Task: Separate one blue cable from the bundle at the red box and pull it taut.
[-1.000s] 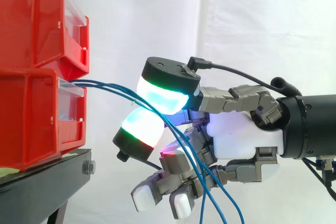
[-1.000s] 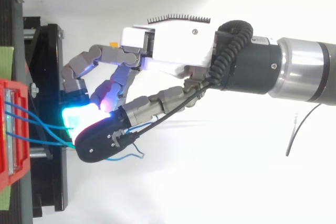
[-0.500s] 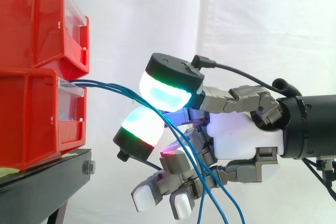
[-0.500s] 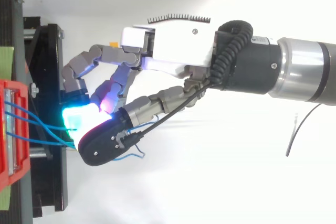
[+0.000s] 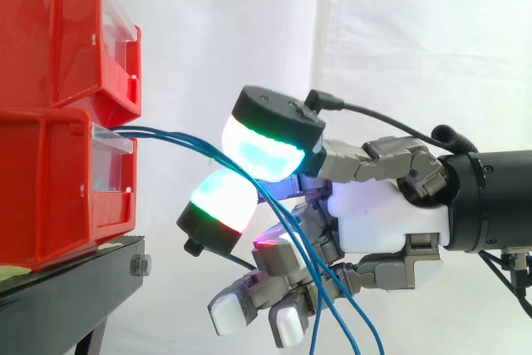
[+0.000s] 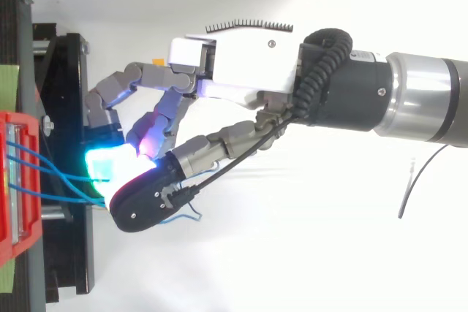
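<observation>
**Side view**
- Red bins, two stacked at the left: upper bin (image 5: 50,31), lower bin (image 5: 54,193). The lower one has a clear front panel (image 5: 112,164).
- Black stand (image 5: 75,284) under the bins, with a bolt (image 5: 140,266) on its right face.
- White curtain (image 5: 416,39) behind everything.
- Blue cables (image 5: 170,136): several strands leave the top front of the lower bin. They run right and downward in a loose fan and cross in front of the palm. They hang out of the picture at the bottom, slack rather than taut.
- Hand (image 5: 386,222), to the right of the bins and apart from them. Two large glowing fingertips (image 5: 262,149), one above the other, are closed toward each other on the strands passing between them. How many strands they nip cannot be told. The lower fingers are curled, and the cables thread past them.

**Top view**
- Lower bin (image 6: 14,210) at the left edge, stand (image 6: 69,107) just right of it. Green strip (image 6: 7,82) on the surface at the far left.
- Blue cables (image 6: 58,174) span from the bin to the fingertips over the stand. A loose blue end curls just right of the dark fingertip housing.
- Hand (image 6: 241,52), fingers bent leftward, cyan-lit tips pressed together at the cables. The dark fingertip housing hides the contact point itself.
- Thin dark wire (image 6: 413,180) lies on the white surface at the right, well apart from the work.
</observation>
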You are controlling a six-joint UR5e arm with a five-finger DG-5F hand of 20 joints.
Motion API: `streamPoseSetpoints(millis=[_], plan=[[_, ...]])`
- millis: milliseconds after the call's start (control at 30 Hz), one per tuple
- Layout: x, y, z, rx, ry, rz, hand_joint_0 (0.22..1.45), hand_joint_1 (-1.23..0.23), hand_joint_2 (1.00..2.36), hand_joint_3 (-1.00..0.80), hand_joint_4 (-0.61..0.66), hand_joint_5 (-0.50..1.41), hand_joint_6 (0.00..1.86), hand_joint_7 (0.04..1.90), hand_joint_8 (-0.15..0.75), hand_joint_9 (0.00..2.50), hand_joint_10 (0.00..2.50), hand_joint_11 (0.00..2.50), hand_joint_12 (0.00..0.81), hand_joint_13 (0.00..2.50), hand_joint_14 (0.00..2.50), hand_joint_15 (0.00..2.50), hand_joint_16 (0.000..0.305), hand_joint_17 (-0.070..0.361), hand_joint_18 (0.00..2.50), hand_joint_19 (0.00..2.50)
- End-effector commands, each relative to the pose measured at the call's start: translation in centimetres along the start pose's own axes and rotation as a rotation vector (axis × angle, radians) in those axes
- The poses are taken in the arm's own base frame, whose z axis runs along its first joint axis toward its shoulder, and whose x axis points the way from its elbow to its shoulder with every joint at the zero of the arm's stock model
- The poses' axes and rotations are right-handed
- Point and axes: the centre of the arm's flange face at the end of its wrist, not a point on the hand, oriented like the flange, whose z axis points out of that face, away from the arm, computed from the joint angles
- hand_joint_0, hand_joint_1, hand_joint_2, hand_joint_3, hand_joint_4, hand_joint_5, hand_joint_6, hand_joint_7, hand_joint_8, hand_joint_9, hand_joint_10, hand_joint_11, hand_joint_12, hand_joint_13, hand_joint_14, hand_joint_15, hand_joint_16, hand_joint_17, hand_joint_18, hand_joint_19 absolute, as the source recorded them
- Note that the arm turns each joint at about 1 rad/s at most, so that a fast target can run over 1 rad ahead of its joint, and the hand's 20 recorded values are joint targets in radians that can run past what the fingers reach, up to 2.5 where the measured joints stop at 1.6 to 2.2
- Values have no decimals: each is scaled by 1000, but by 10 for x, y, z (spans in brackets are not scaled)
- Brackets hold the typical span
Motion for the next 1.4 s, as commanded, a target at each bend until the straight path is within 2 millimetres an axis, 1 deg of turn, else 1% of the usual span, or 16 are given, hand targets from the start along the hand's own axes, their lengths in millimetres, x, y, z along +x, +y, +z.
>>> streamPoseSetpoints(millis=[0, 67, 333, 500, 533, 600, 667, 733, 833, 900, 1033, 1100, 1133, 1267, 1367], plan=[[0, 0, 0, 0, 0, 0, 606, -717, 1017, -276, 41, -142, 829, 1214, 332, 1168, 24, 929, 389, 810, 18, 437, 49, 111, 834, 698], [0, 0, 0, 0, 0, 0, 595, -725, 1020, -204, 15, -139, 847, 1219, 335, 1168, 27, 928, 390, 811, 17, 436, 49, 111, 835, 697], [0, 0, 0, -1, 0, 0, 580, -720, 1025, -104, -39, -125, 861, 1251, 333, 1194, 27, 931, 387, 812, 18, 439, 49, 111, 836, 695], [0, -1, 0, 2, 0, 0, 581, -732, 1023, -37, -89, -108, 865, 1270, 349, 1220, 25, 918, 407, 831, 17, 423, 53, 120, 876, 665], [0, 0, 0, 0, 0, 0, 585, -738, 1022, -21, -103, -104, 865, 1275, 350, 1199, 24, 846, 407, 831, 15, 405, 54, 122, 885, 648], [0, -1, 0, 2, 0, 1, 585, -739, 1022, -3, -111, -99, 863, 1287, 350, 1172, 24, 782, 408, 826, 14, 387, 55, 123, 892, 641], [0, 0, 0, 0, 0, 14, 586, -741, 1020, 6, -123, -95, 863, 1285, 349, 1090, 22, 700, 412, 810, 15, 371, 56, 125, 902, 628], [0, 0, 0, 3, 3, 47, 585, -741, 1019, 16, -128, -93, 863, 1286, 345, 977, 17, 558, 415, 797, 13, 350, 56, 126, 908, 630], [0, -1, -3, 24, 7, 74, 586, -743, 1018, 15, -127, -91, 863, 1270, 347, 879, 14, 438, 415, 789, 12, 341, 56, 127, 913, 626], [1, -5, -7, 61, 17, 75, 586, -744, 1017, 15, -125, -90, 863, 1267, 350, 858, 13, 414, 418, 790, 12, 340, 57, 129, 921, 623], [1, -5, -11, 97, 30, 64, 588, -745, 1016, 5, -128, -90, 862, 1275, 346, 787, 11, 338, 419, 774, 13, 330, 57, 129, 923, 621], [1, 0, -15, 112, 46, 54, 587, -743, 1017, 5, -132, -90, 862, 1262, 339, 759, 10, 308, 416, 765, 12, 327, 57, 128, 918, 622], [0, 5, -19, 129, 57, 40, 588, -744, 1016, 6, -133, -90, 861, 1272, 337, 726, 9, 276, 418, 755, 11, 318, 57, 128, 917, 613], [-2, 11, -25, 158, 64, 6, 588, -744, 1016, -2, -133, -91, 858, 1279, 321, 659, 6, 209, 410, 728, 11, 302, 56, 127, 911, 613], [-7, 17, -30, 175, 62, -13, 587, -741, 1016, -4, -131, -94, 859, 1272, 318, 640, 6, 204, 408, 715, 11, 308, 56, 125, 904, 617]])
